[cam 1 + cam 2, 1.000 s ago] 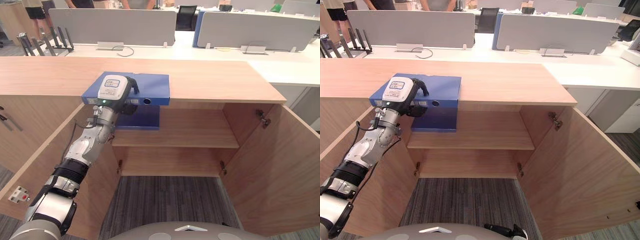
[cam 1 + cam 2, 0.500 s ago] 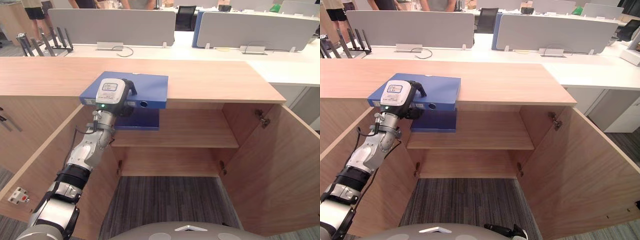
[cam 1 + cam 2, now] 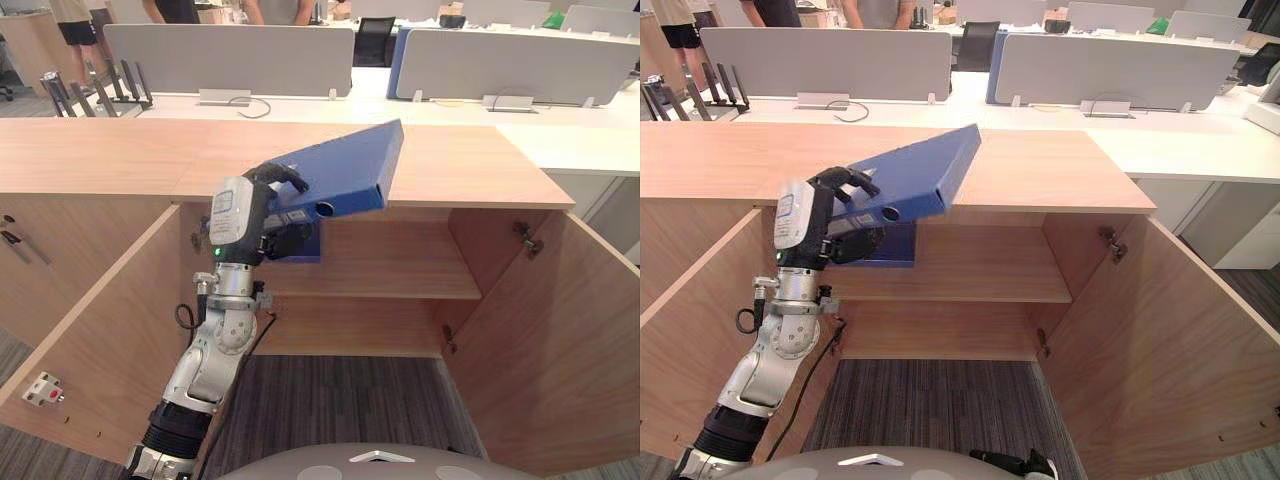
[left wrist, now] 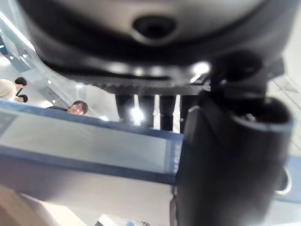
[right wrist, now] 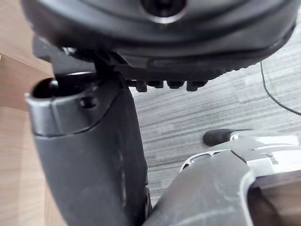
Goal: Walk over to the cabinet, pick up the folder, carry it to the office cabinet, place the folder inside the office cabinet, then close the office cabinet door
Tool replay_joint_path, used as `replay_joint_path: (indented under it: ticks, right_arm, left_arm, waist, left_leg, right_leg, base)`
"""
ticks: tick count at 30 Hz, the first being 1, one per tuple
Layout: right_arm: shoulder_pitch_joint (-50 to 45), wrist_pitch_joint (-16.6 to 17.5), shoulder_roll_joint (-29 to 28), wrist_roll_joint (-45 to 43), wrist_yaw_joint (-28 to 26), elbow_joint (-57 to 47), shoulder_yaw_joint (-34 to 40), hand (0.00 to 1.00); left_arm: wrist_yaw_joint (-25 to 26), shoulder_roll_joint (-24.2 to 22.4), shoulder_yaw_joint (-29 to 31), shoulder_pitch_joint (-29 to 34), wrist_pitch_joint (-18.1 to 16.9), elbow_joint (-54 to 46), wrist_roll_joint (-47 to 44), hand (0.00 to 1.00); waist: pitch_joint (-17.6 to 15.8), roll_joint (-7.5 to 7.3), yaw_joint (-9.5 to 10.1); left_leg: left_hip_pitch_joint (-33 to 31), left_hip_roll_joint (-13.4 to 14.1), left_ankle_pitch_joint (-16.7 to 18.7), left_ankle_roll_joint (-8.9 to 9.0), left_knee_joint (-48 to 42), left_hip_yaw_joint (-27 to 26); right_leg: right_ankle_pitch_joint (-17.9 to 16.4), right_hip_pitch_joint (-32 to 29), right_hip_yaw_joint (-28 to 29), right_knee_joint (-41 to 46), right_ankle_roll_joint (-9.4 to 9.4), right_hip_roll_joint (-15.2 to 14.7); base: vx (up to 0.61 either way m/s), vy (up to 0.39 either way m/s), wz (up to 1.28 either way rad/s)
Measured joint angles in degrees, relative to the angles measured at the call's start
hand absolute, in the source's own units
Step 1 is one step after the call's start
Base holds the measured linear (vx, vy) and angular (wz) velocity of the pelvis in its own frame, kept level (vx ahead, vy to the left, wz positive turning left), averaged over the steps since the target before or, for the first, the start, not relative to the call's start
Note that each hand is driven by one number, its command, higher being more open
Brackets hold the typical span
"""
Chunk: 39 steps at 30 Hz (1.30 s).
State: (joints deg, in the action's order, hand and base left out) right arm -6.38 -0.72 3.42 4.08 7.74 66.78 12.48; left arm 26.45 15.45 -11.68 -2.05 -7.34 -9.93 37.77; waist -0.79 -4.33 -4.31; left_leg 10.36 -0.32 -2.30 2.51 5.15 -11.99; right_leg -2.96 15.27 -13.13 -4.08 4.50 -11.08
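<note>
**A:** Left eye view first: where's the folder [image 3: 345,168]?
**B:** Clamped in the left hand [image 3: 262,210], fingers curled over its spine end. It's tilted, far end raised above the cabinet top [image 3: 480,170] at its front edge, over the open shelf [image 3: 400,278].
**A:** And the right hand [image 5: 91,155]?
**B:** Carpet [image 5: 211,108] shows past it. Its grip, I can't tell.

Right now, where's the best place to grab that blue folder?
Grab the folder by its thick spine end nearest the robot, from the front. It tilts up with that end low, jutting past the cabinet top, where the left hand grips it.
</note>
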Motion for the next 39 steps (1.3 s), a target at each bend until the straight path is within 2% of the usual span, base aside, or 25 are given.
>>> replay_joint_path:
  ticks: [6,9,12,19,24,29,34,35,37,39]
  right_arm:
    - [0.59,0.57,0.43,0.0,0.47,1.6,-1.97,1.0]
    - [1.08,1.01,0.63,-0.01,0.47,2.64,-2.31,1.0]
    - [1.06,1.13,0.88,-0.01,0.64,3.17,-3.32,1.0]
    - [1.06,1.1,1.47,-0.02,0.49,3.18,-3.9,1.0]
    - [1.03,1.1,1.42,-0.04,0.5,3.21,-4.06,1.0]
    - [0.96,1.06,1.41,-0.03,0.57,3.35,-4.22,1.0]
    - [1.06,0.98,1.38,-0.07,0.58,3.33,-5.63,1.0]
    - [1.05,0.63,1.38,-0.29,0.47,2.69,-7.95,1.0]
    - [0.89,0.08,1.59,-0.55,0.28,1.16,-10.7,1.0]
    - [-1.49,-0.56,2.32,-2.49,-0.47,-6.95,-15.36,1.0]
  left_arm:
    - [3.13,-1.83,2.13,0.33,2.59,-6.11,-0.05,0.0]
    - [4.13,-2.18,2.11,0.32,2.59,-9.57,-0.05,0.0]
    - [4.19,-2.3,2.0,0.31,2.3,-12.78,-4.38,0.0]
    - [4.62,-5.31,2.06,0.2,-0.94,-19.21,-19.07,0.0]
    - [6.37,-6.24,2.14,-0.8,-2.68,-21.97,-21.02,0.0]
    - [7.24,-7.7,2.57,-4.16,-3.86,-22.27,-22.72,0.0]
    - [4.07,-8.06,3.72,-5.38,-7.71,-22.27,-37.31,0.0]
    - [1.57,-8.7,4.19,-5.39,-9.24,-22.24,-45.14,0.0]
    - [0.37,-9.09,4.77,-5.39,-10.09,-22.22,-48.95,0.0]
    - [-1.54,-9.54,6.43,-5.39,-11.27,-22.23,-54.29,0.0]
  waist:
    - [0.16,-0.2,0.16]
    - [0.27,-0.12,0.27]
    - [1.34,0.0,0.32]
    - [2.29,1.27,0.31]
    - [2.45,1.28,0.32]
    - [2.54,1.13,0.87]
    - [2.83,0.58,0.92]
    - [3.08,0.18,1.0]
    - [3.13,-0.05,0.96]
    - [3.11,-0.18,0.92]
  left_leg:
    - [-0.35,0.2,0.17,0.13,-0.09,-0.42]
    - [-0.46,0.57,0.16,0.12,-0.17,-0.49]
    - [-0.81,0.9,0.15,0.1,-0.04,-0.59]
    - [-0.81,1.0,0.5,0.39,0.0,-0.36]
    - [-0.86,0.86,-0.04,0.45,0.01,-0.11]
    - [-1.08,0.84,-0.72,-0.23,0.0,0.17]
    - [-1.31,0.79,-0.75,-0.29,-0.01,0.24]
    - [-1.59,0.81,-0.75,-0.29,-0.01,0.24]
    - [-1.73,0.82,-0.75,-0.29,-0.01,0.21]
    - [-1.94,0.55,-0.86,-0.44,-0.1,-0.01]
  right_leg:
    - [0.38,-0.95,0.84,1.33,0.68,0.06]
    - [0.38,-1.75,0.89,2.6,0.68,0.24]
    - [0.38,-2.39,0.92,3.16,0.68,0.29]
    - [0.3,-2.81,0.97,4.06,0.67,0.23]
    - [-0.83,-3.0,0.9,4.25,1.28,0.08]
    - [-0.75,-3.02,0.82,4.06,1.58,0.17]
    - [-0.37,-3.04,0.83,3.94,2.15,0.05]
    - [-0.35,-3.3,0.86,3.89,2.17,0.07]
    - [-0.35,-3.47,0.89,3.86,2.17,0.08]
    - [-0.3,-3.92,1.02,4.08,2.17,0.19]
  base:
    - [0.01,-0.007,-0.02]
    - [0.0,0.0,0.0]
    - [0.0,0.0,0.0]
    - [-0.02,-0.002,-0.01]
    - [-0.04,-0.01,0.0]
    - [-0.01,-0.003,0.01]
    - [0.0,0.0,0.0]
    - [0.0,0.0,0.0]
    - [0.0,0.0,0.0]
    - [0.01,0.012,-0.06]
